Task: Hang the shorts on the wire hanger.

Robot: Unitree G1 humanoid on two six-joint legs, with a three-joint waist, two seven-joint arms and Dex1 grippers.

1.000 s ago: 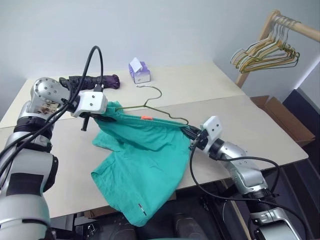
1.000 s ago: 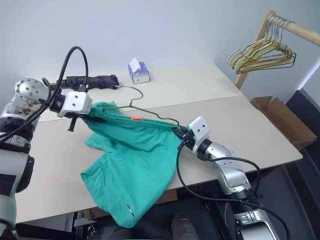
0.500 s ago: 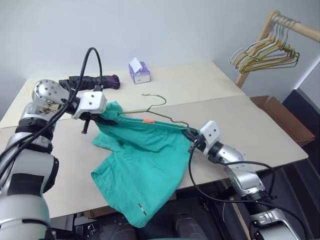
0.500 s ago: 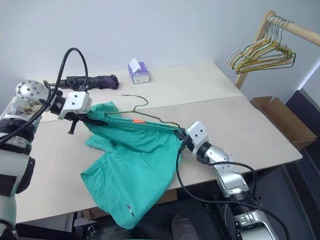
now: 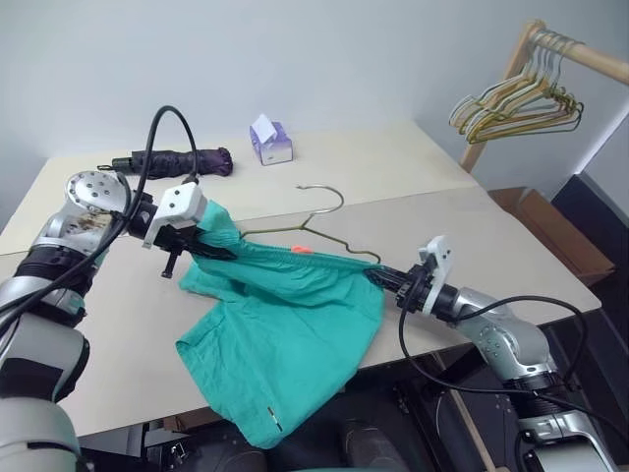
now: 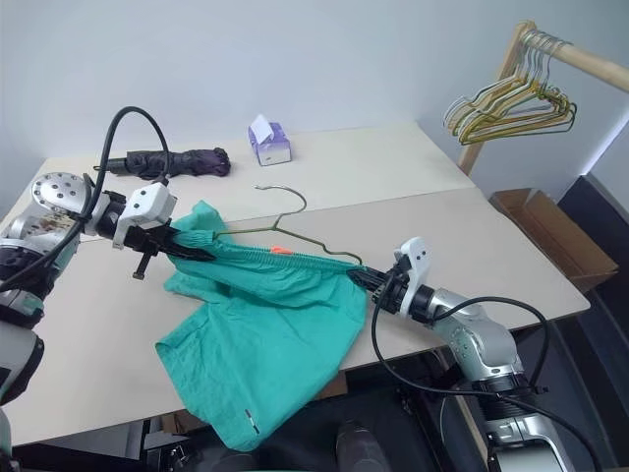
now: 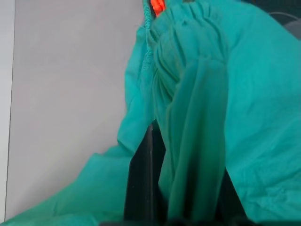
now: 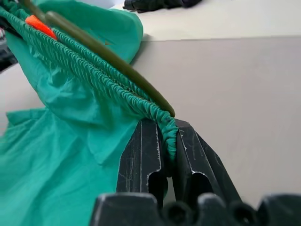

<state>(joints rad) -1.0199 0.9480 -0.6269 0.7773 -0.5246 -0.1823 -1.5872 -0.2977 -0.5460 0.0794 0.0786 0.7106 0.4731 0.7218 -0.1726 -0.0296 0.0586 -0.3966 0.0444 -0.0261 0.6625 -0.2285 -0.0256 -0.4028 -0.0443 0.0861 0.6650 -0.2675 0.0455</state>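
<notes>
Both hands grip the shorts (image 5: 285, 324) by the gathered waistband, stretching it between them above the surface (image 5: 472, 226); the left hand (image 5: 201, 243) is clamped on one end, the right hand (image 5: 385, 278) on the other, and the legs sag over the near edge; the wire hanger (image 5: 319, 224) lies along the band between the hands, its hook rising on the far side; beyond the left hand lie a purple umbrella (image 5: 177, 161) and a tissue box (image 5: 268, 141), and well past the right hand a rack holds bunched hangers (image 5: 516, 106).

Left wrist view: teal cloth bunches over the closed fingers (image 7: 141, 188); an orange tag (image 7: 158, 6) sits further along.

Right wrist view: black fingers (image 8: 141, 160) pinch the waistband end; the hanger's wire touches the band just beyond them.
</notes>
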